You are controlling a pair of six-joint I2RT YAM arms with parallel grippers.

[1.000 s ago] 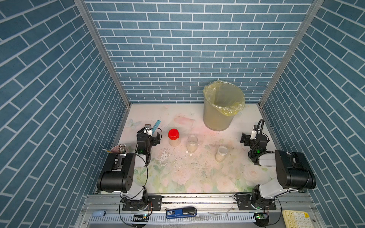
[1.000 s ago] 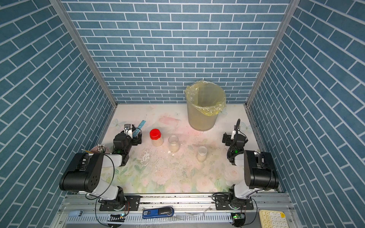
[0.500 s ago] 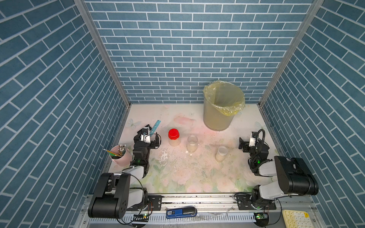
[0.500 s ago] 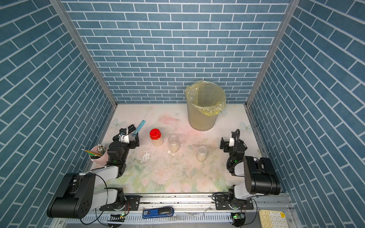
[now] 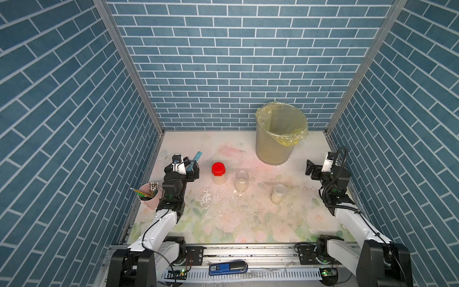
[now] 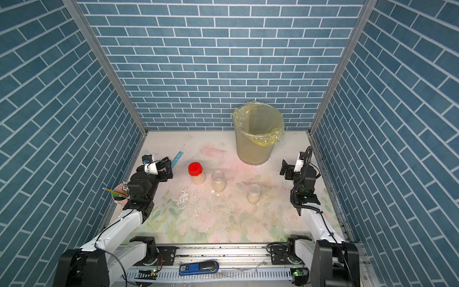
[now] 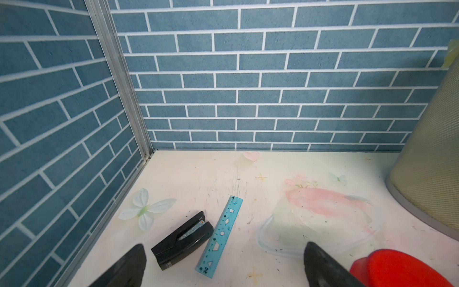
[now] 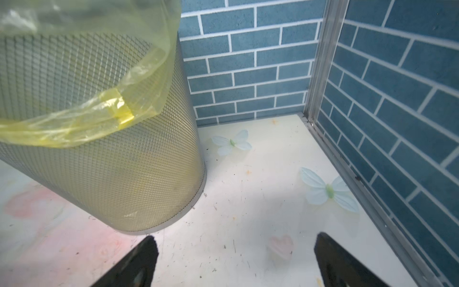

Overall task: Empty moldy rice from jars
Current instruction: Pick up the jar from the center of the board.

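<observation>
While both arms have unfolded forward in the past second, uncovering the pink cup point(image 5: 151, 201) at 8 o'clock, nothing has been picked up: the left gripper point(image 5: 192, 171) at 9 o'clock and the right gripper point(image 5: 312, 171) at 3 o'clock both gape apart, empty. The red-capped jar point(image 5: 218, 174) and two clear jars point(image 5: 242, 181) stand mid-worktop point(image 5: 223, 223), pale rice point(image 5: 219, 180) inside, with the bin point(image 5: 273, 149) at 1 o'clock, so I'd say the emptying is only starting

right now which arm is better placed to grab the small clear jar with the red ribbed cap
Left. The left gripper is open right beside the red-capped jar; the right gripper, also open, is far across.
</observation>
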